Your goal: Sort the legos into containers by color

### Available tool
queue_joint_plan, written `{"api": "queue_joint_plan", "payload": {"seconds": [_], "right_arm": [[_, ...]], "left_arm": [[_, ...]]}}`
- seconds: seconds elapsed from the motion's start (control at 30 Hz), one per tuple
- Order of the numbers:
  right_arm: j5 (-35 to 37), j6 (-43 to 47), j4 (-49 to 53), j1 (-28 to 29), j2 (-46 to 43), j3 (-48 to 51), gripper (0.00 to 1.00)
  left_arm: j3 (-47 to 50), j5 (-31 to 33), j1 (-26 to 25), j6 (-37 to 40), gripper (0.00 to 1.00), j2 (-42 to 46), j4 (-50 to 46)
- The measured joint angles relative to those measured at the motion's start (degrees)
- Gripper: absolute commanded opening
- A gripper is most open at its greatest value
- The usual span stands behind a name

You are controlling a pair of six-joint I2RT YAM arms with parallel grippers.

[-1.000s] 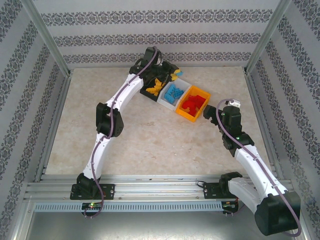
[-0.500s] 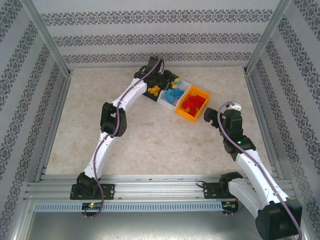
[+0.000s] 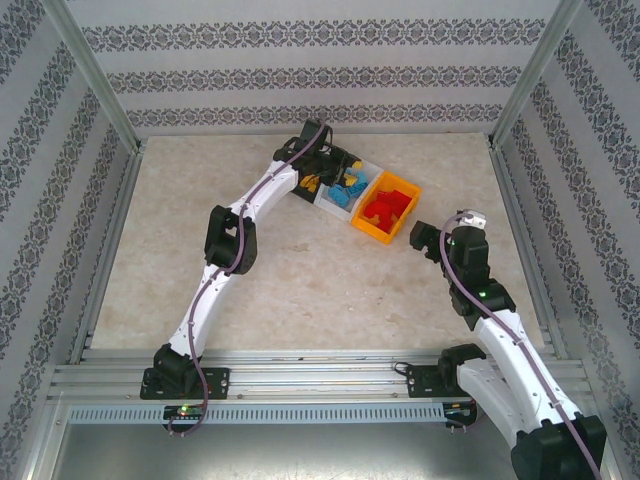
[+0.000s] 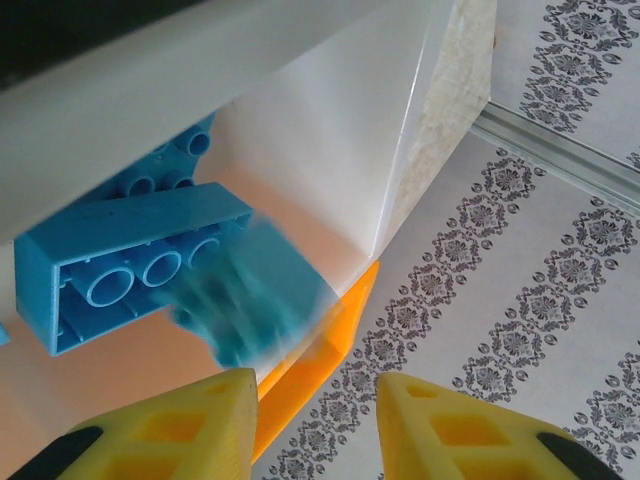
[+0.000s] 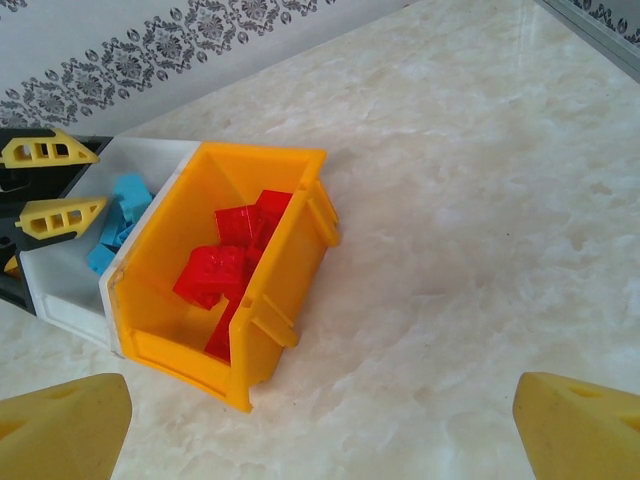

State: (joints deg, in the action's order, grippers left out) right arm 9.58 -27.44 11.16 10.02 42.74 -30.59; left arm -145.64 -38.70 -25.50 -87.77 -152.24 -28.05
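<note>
The containers stand in a row at the back: a black bin (image 3: 300,190) partly under my left arm, a white bin (image 3: 333,203) and an orange bin (image 3: 373,231). Yellow legos (image 3: 311,183) lie in the black one, blue legos (image 3: 351,188) in the white one and red legos (image 3: 385,207) in the orange one. My left gripper (image 3: 335,168) hangs over the white bin (image 4: 330,130), open. Just beyond its fingertips (image 4: 225,395) a blurred blue brick (image 4: 250,300) is in motion beside a still blue brick (image 4: 130,265). My right gripper (image 5: 322,400) is wide open and holds nothing, over bare table to the near right of the orange bin (image 5: 290,240).
Patterned walls and metal rails (image 3: 100,270) enclose the marble table (image 3: 330,290). In the right wrist view, the left gripper's yellow fingers (image 5: 60,215) show above the white bin (image 5: 60,290).
My left gripper moved down over the white bin and opened; a blue brick is dropping out of it. My right arm drew back a little toward the near right.
</note>
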Motion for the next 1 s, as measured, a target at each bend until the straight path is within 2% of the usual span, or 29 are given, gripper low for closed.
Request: {"api": "queue_joint_plan", "payload": {"seconds": [0.73, 0.87, 1.0], "right_arm": [[0.0, 0.0, 0.2, 0.0, 0.7, 0.1, 0.98], [0.0, 0.0, -0.7, 0.0, 2.3, 0.1, 0.98], [-0.5, 0.0, -1.7, 0.0, 5.6, -0.1, 0.98]], "left_arm": [[0.0, 0.0, 0.0, 0.5, 0.44, 0.0, -0.1], [-0.1, 0.9, 0.1, 3.3, 0.46, 0.0, -2.2], [-0.3, 3.8, 0.5, 10.4, 0.49, 1.3, -8.5]]}}
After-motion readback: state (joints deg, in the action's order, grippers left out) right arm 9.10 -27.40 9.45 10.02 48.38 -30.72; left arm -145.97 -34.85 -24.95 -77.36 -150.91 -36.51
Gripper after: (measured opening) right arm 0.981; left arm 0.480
